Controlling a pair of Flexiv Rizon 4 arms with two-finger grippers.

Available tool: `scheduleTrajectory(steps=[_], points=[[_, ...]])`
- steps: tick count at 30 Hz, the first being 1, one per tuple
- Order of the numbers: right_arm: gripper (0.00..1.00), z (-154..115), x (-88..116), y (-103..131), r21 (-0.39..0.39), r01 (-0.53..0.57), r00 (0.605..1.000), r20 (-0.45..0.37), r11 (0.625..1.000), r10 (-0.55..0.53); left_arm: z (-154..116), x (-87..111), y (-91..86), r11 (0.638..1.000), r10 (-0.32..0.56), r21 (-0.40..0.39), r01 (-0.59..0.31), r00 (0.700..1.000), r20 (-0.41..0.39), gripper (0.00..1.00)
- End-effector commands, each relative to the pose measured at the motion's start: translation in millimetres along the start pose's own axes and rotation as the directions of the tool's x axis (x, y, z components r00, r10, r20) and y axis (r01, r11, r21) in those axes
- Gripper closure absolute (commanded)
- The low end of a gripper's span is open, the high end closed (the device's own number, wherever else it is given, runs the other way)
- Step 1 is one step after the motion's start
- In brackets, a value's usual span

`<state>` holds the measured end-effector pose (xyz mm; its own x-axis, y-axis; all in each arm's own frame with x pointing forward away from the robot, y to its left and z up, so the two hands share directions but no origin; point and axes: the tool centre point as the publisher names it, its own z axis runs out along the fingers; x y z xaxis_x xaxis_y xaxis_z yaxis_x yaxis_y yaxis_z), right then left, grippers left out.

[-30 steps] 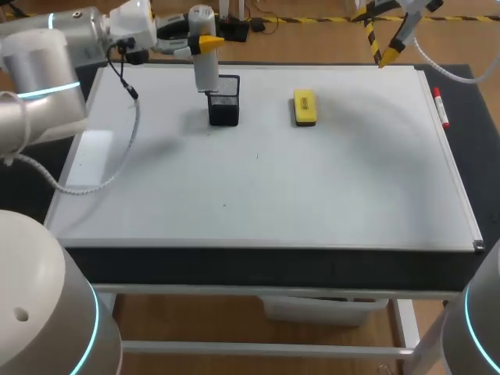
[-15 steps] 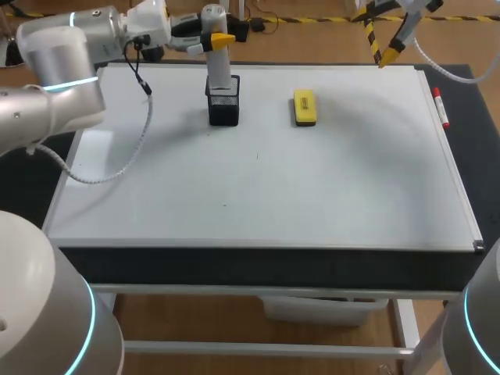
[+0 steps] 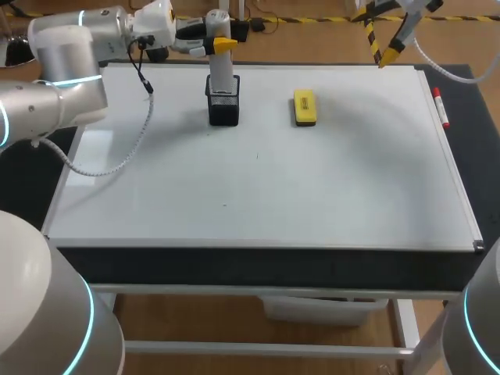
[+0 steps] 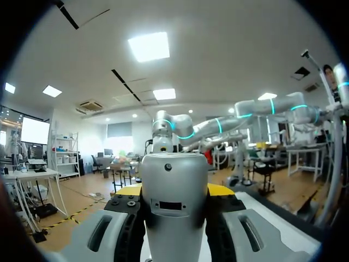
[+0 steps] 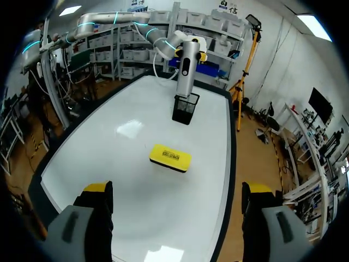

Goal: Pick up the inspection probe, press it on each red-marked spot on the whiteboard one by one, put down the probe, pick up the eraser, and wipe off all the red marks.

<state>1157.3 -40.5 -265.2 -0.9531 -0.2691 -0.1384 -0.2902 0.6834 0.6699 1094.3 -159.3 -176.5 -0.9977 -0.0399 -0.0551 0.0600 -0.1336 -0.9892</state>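
Note:
The inspection probe (image 3: pixel 222 75), a pale grey cylinder, stands upright with its lower end in the mouth of a black mesh holder (image 3: pixel 224 110) near the whiteboard's far edge, left of centre. My left gripper (image 3: pixel 218 44) is shut on the probe's upper part; in the left wrist view the probe (image 4: pixel 174 218) fills the gap between the yellow-tipped fingers of my left gripper (image 4: pixel 174 191). The yellow eraser (image 3: pixel 305 107) lies to the right of the holder. My right gripper (image 3: pixel 387 50) hangs open above the far right corner. In its wrist view my right gripper (image 5: pixel 175 192) looks down on the eraser (image 5: pixel 170 158), the holder (image 5: pixel 185 109) and the probe (image 5: pixel 186 68). I see no red marks on the whiteboard (image 3: pixel 312 187).
A red marker pen (image 3: pixel 441 108) lies along the whiteboard's right edge. A few tiny dark specks (image 3: pixel 256 156) dot the middle of the board. A black strip (image 3: pixel 266 269) runs along the table's front edge.
My left arm has swung to the right, carrying the probe from just left of the holder to stand over and into it. The right arm has not moved.

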Motion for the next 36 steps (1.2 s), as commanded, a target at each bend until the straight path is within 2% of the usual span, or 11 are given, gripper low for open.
scheduleTrajectory(steps=[1,8,14,23,36], points=[[0.0,-1.4,-0.5,0.3,0.004,0.001,1.0,-0.004,1.0,-0.001,0.4,-7.6,12.5,1.0,-0.002,0.014,0.003,0.998,-0.068,1.0],[0.0,-1.4,-0.5,0.3,0.004,0.001,1.0,-0.004,1.0,-0.001,0.3,-9.0,24.1,1.0,0.002,0.012,-0.001,0.998,-0.07,1.0],[0.0,-1.4,-0.5,0.3,0.004,0.001,1.0,-0.004,1.0,-0.001,-2.3,-9.6,41.2,1.0,-0.008,0.003,0.008,0.998,-0.062,1.0],[0.0,-1.4,-0.5,0.3,0.004,0.001,1.0,-0.004,1.0,-0.001,-2.0,-11.0,59.9,1.0,0.021,-0.008,-0.022,0.998,-0.059,1.0],[0.0,-1.4,-0.5,0.3,0.004,0.001,1.0,-0.004,1.0,-0.001,-3.2,-15.7,77.4,1.0,0.011,-0.004,-0.011,0.998,-0.064,1.0]])
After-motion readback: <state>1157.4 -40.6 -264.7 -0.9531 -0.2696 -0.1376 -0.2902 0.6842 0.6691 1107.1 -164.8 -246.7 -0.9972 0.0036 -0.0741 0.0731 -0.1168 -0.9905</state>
